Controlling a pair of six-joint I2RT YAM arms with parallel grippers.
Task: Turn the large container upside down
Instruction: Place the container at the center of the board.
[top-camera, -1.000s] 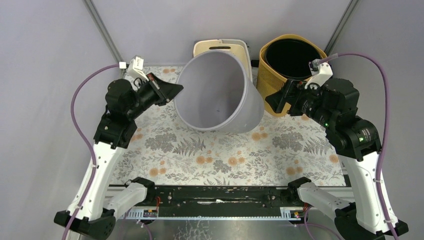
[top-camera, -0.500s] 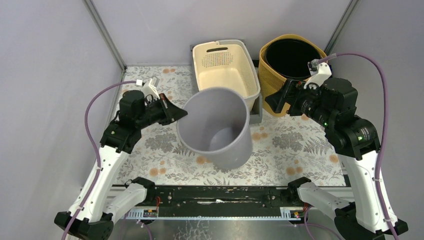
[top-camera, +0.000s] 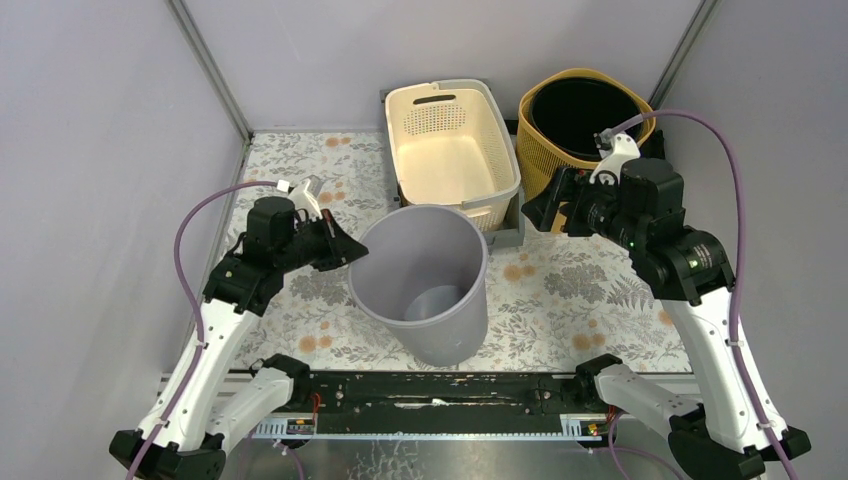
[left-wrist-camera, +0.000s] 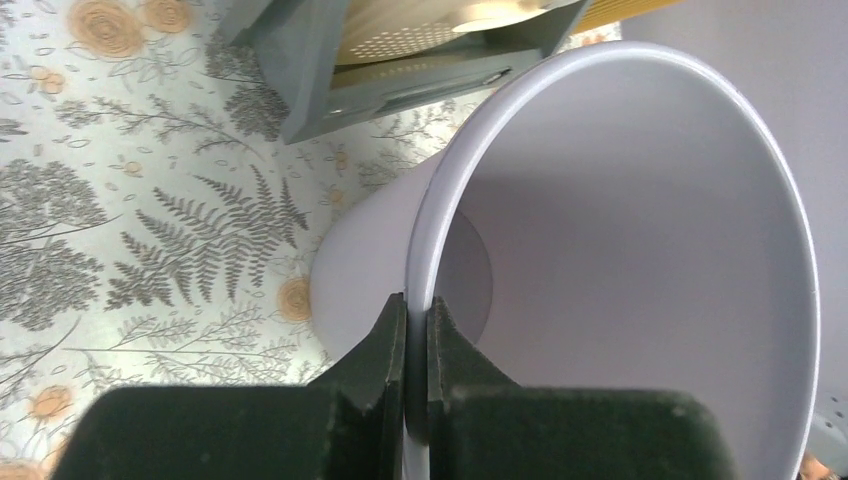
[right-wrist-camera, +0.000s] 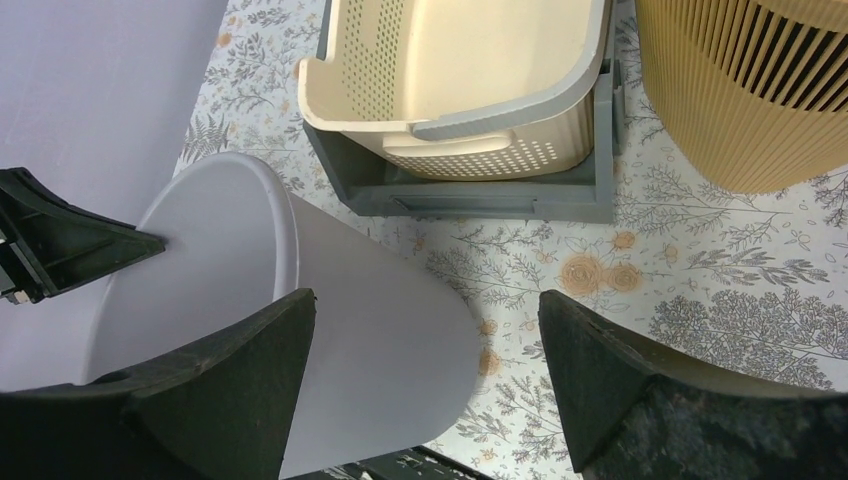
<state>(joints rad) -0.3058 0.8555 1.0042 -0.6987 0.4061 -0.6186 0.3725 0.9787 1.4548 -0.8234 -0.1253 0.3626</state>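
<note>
Left claw (top-camera: 352, 252) clamps the large container (top-camera: 420, 265) by its rim so we can upend it; right claw (top-camera: 540, 205) gapes empty.

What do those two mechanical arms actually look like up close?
The left arm and right arm match: smooth white shells low down, chunky black joints and housings above. A purple cable loops along the outside of each, ending at a white fitting near the wrist. The left pincer and right pincer each have two matte black, wedge-shaped fingers.
</note>
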